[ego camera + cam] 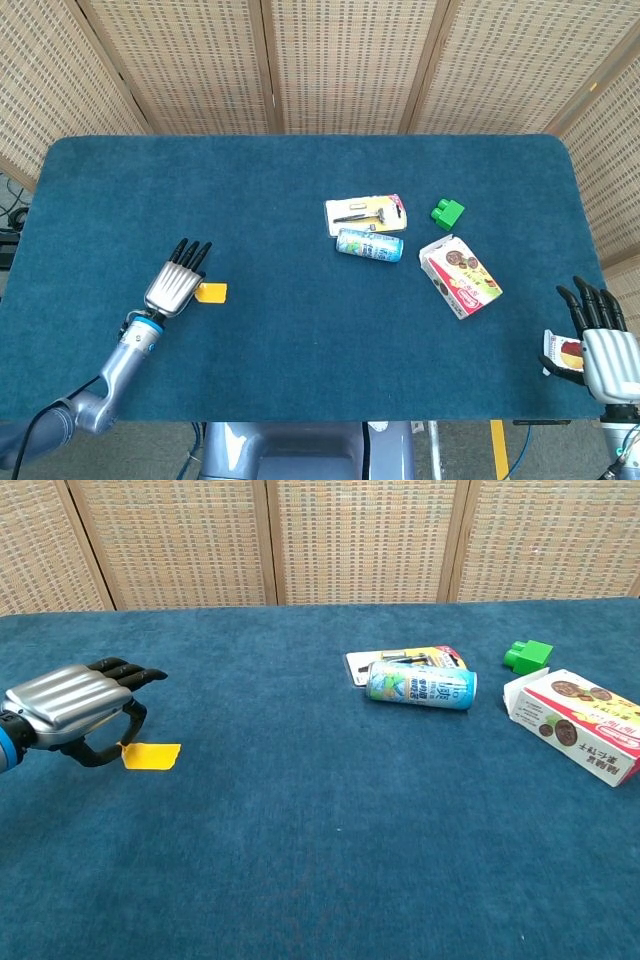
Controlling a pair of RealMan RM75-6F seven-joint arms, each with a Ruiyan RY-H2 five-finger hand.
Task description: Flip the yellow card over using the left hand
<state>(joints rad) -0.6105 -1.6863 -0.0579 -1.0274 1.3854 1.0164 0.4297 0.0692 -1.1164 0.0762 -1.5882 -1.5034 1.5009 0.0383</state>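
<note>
The yellow card (211, 292) lies flat on the blue table (300, 180), near its left front part, well apart from everything else. The left hand (176, 285) hovers palm down just left of the card, its dark fingers (190, 254) stretched forward and slightly apart — in the chest view the thumb curls under the palm, its tip at the card's left edge. The hand holds the card by that edge.

The right hand (598, 345) sits at the table's right front corner, fingers extended and spread, empty; a small snack packet (560, 352) lies just beside it on its left.

Right of centre, toward the far side, a carded razor pack (365, 213) lies flat, with a light blue drink can (369, 244) on its side just in front of it. A green toy block (447, 212) sits to the right of the pack, and a red and white biscuit box (459, 275) lies nearer — angled, one end flap open.
</note>
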